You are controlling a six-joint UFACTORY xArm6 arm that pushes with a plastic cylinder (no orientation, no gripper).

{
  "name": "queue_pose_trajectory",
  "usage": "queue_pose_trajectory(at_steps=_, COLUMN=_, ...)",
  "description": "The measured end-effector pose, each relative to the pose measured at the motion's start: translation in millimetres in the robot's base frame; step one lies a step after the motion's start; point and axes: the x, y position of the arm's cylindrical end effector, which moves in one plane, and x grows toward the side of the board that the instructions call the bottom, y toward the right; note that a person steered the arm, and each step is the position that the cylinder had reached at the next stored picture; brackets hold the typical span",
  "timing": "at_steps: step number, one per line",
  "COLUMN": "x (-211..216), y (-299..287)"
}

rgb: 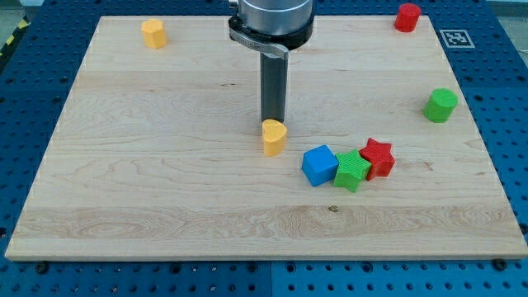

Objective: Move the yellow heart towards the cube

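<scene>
A: What's the biggest thing here?
B: The wooden worktop (165, 190). Next, the rod; my tip (273, 122) sits just behind the yellow heart (275, 137), seemingly touching it. There are no fingers, so nothing is clenched.
A: And the cube?
B: The blue cube (319, 164) lies near the heart, toward the view's right, touching a green star (353, 171) beside a red star (378, 157).
</scene>
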Motion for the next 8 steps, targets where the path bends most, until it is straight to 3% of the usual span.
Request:
queue_pose_trajectory(at_steps=2, x=-1, y=-40)
queue_pose_trajectory(at_steps=8, x=14, y=-19)
